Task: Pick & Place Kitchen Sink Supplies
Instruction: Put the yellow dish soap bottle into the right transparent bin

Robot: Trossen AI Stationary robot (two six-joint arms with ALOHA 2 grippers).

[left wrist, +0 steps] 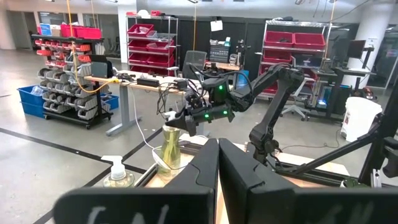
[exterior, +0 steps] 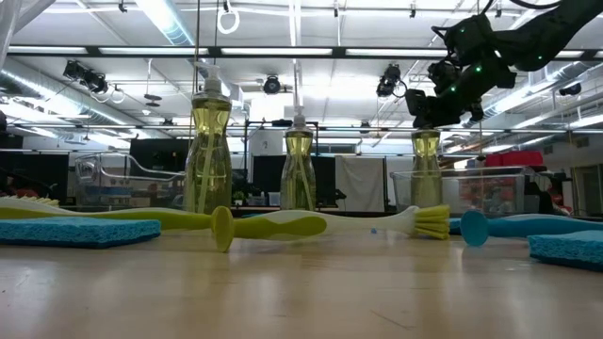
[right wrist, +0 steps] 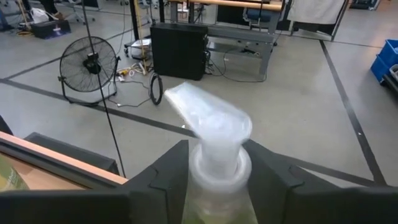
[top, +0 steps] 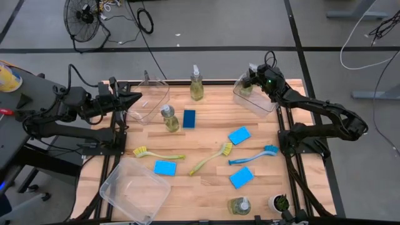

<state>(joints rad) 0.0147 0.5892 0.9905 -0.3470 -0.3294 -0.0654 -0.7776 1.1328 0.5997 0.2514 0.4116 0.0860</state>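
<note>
My right gripper (top: 251,77) is at the far right of the table, shut on a small clear pump bottle of yellow-green soap (exterior: 426,169). The bottle is upright inside a clear bin (top: 261,103). My left gripper (top: 134,99) is shut and hovers at the left edge beside another clear bin (top: 150,100). Three more soap bottles (top: 196,84) (top: 169,117) (top: 240,205) stand on the table. Several blue sponges (top: 239,135), two yellow-green brushes (top: 156,153) (top: 211,158) and a blue brush (top: 255,156) lie flat on it. My right gripper pinches the soap bottle at its pump collar (right wrist: 217,163), just below the pump head (right wrist: 208,118), one finger (right wrist: 165,171) on each side. The fingers come from the side, nearly level, tipped slightly down. The bottle hangs upright below them inside the bin; whether its base rests on the bin floor I cannot tell.
A third clear bin (top: 134,190) sits at the near left corner, overhanging the table edge. A small white pot with a green plant (top: 279,202) stands at the near right corner. Bare wood shows between the scattered supplies near the table's middle.
</note>
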